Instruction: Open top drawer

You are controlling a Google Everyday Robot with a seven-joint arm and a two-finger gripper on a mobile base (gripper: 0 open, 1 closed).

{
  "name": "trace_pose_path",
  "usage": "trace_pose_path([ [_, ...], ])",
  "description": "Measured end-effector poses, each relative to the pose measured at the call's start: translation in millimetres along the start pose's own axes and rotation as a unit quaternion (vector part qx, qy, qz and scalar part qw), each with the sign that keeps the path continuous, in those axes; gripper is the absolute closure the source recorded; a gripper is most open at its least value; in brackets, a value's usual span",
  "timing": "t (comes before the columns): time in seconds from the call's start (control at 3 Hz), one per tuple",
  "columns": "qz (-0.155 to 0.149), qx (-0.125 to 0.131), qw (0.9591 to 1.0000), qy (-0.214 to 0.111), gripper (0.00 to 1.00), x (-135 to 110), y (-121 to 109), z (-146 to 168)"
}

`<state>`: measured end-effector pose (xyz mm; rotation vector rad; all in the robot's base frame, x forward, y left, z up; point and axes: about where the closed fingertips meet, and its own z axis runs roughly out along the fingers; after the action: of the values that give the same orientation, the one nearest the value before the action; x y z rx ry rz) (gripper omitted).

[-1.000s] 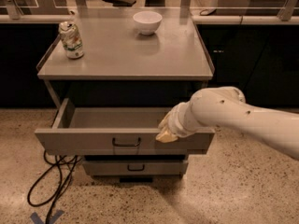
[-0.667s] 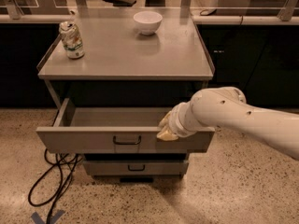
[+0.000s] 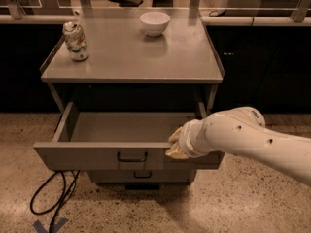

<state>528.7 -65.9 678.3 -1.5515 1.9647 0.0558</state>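
The top drawer point(image 3: 92, 155) of the grey metal cabinet point(image 3: 131, 62) stands pulled out towards me, and its wide shallow tray shows nothing inside. Its small dark pull handle point(image 3: 131, 157) sits at the centre of the front. My gripper point(image 3: 176, 143), at the end of the white arm point(image 3: 252, 140), rests on the drawer's front top edge, to the right of the handle. The arm hides the right end of the drawer front.
A narrower drawer point(image 3: 141, 175) sits shut below the top one. A can point(image 3: 75, 40) and a white bowl point(image 3: 154, 22) stand on the cabinet top. A black cable point(image 3: 51, 203) loops on the speckled floor at the lower left. Dark counters run behind.
The top drawer has come a little further out towards me, and my gripper has moved with its front edge.
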Motion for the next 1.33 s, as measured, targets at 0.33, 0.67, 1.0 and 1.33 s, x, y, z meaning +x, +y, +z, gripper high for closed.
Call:
trace_pose_path([
  [0.33,0.000,0.000,1.0000,0.000,1.00,0,0,0],
  [0.67,0.008,0.007,0.9999,0.003,1.00,10,21,-6],
  [1.0,0.008,0.007,0.9999,0.003,1.00,6,21,-9],
  [1.33,0.025,0.020,0.9995,-0.004,1.00,1,29,-19],
])
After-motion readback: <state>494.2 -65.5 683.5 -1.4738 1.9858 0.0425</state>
